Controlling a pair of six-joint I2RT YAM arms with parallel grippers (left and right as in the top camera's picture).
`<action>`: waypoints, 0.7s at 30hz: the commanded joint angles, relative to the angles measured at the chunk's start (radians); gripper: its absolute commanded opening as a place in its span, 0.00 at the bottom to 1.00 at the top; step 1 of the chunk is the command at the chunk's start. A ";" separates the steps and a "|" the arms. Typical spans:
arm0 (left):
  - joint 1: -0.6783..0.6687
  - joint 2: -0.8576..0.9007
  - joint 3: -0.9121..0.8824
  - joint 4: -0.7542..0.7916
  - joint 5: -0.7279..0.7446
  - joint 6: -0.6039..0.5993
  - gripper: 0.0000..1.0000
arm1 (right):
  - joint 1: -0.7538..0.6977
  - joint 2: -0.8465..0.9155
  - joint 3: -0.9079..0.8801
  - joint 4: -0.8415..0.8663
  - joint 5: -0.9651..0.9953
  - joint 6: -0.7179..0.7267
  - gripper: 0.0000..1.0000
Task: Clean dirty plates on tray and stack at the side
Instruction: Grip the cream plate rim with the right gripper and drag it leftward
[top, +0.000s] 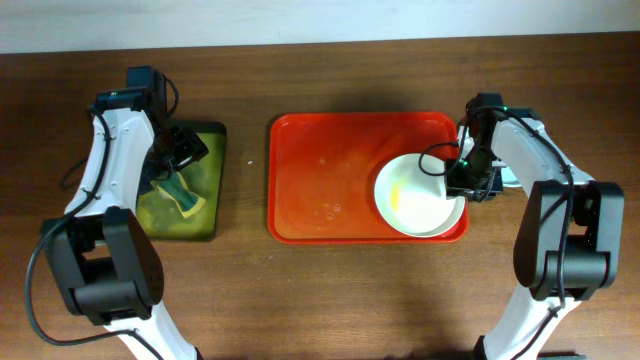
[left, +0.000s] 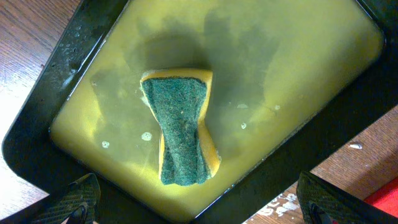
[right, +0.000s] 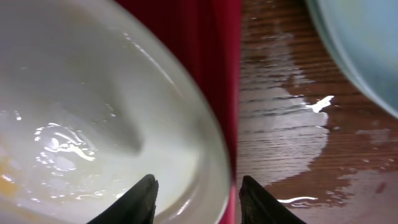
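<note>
A creamy white plate (top: 420, 195) with a yellowish smear lies in the right end of the red tray (top: 320, 160). My right gripper (top: 466, 184) is at the plate's right edge. In the right wrist view the plate (right: 93, 112) is wet, and the gripper (right: 198, 200) is open. One finger is over the plate's inside, the other outside the tray's rim (right: 217, 50), so both rims lie between them. My left gripper (top: 182, 150) hangs wide open over the sponge (left: 181, 127), with nothing between its fingers (left: 78, 199).
The green-and-yellow sponge (top: 180, 195) lies in yellow-green liquid in a black tray (top: 215, 180) at the left. A pale blue plate (right: 367, 43) rests on the table right of the red tray, partly hidden by my right arm. A wet patch (right: 280, 124) lies between them.
</note>
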 joint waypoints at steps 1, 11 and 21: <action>0.007 0.000 0.013 -0.001 0.000 -0.001 0.99 | 0.003 0.003 -0.009 -0.003 -0.088 0.012 0.45; 0.007 0.000 0.013 -0.001 0.000 -0.001 0.99 | 0.090 0.003 -0.009 0.062 -0.262 0.012 0.41; 0.007 0.000 0.013 -0.001 0.000 -0.001 0.99 | 0.082 0.003 -0.014 0.061 -0.102 0.058 0.41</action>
